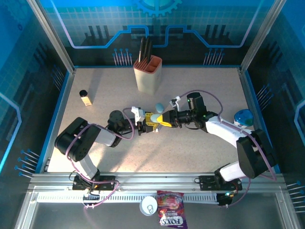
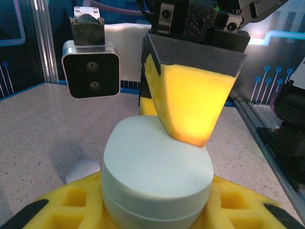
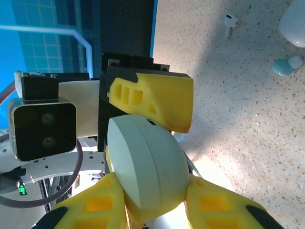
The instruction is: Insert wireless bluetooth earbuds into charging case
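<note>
Closest in, the yellow fingers (image 2: 71,202) of the left gripper (image 2: 155,210) are pressing on either side of the charging case (image 2: 157,157), a pale, rounded, pebble-like shell whose lid is sitting shut along its seam. The right gripper (image 1: 165,119) is meeting it head-on from the opposite side. In its own wrist view its two fingers are flanking the same case and touching it, so both grippers are clamping the one case at once, crosswise to each other, each with its jaws part-way closed around the shell. From overhead, the two arms are reaching toward each other near the middle of the speckled table (image 1: 190,152). Neither earbud is sitting in the held case. The white earbud (image 3: 230,25) is lying loose on the tabletop, well apart from it, and the teal earbud (image 3: 285,66) is lying just beside a second case (image 3: 296,21) at the picture's edge. Farther back, a beige holder (image 1: 147,72) with dark handles sticking out is standing upright near the rear wall. A small dark-capped bottle (image 1: 85,98) is standing toward the left, and a sweets bag (image 1: 171,215) is lying below the table's near edge.
</note>
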### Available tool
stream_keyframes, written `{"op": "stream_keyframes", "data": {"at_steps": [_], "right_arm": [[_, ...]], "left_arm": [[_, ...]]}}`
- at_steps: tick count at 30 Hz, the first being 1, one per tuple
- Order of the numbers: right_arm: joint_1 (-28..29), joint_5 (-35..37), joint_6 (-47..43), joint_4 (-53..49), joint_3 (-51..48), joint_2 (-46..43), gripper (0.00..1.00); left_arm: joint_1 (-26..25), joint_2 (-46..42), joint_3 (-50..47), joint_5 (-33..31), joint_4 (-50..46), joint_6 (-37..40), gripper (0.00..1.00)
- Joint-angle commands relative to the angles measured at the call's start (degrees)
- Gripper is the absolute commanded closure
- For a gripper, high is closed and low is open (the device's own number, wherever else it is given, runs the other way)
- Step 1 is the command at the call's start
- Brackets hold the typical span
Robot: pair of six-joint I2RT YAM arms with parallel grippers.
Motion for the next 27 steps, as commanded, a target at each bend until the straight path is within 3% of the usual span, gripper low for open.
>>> {"op": "stream_keyframes", "data": {"at_steps": [1, 5, 11, 17, 24, 27], "right_arm": [[-2.75, 2.88, -2.45, -0.14, -1.5, -0.74, 0.8], [-5.65, 6.82, -6.88, -6.22, -1.91, -2.64, 0.82], [-10.71, 16.06, -13.84, -15.65, -2.21, -3.1, 0.81], [-14.35, 26.31, -16.45, -20.03, -4.09, -2.97, 0.82], [-20.0, 31.67, -16.84, -18.89, -9.88, -3.37, 0.82], [-21.32, 33.6, -17.57, -18.93, -11.51, -2.85, 0.81]], "left_arm": [[-0.52, 0.79, 1.55, 2.19, 1.99, -1.99, 0.49], [-0.08, 0.49, 0.68, 0.97, 2.0, 2.19, 0.23], [1.19, -0.82, -1.91, -4.0, 1.9, 4.23, 0.05], [1.5, -3.4, -4.09, -11.98, -2.3, 3.11, 0.01], [1.53, -6.51, -6.02, -15.15, -5.41, 2.65, 0.01], [1.51, -7.86, -5.85, -19.5, -8.08, 2.13, 0.01]]}}
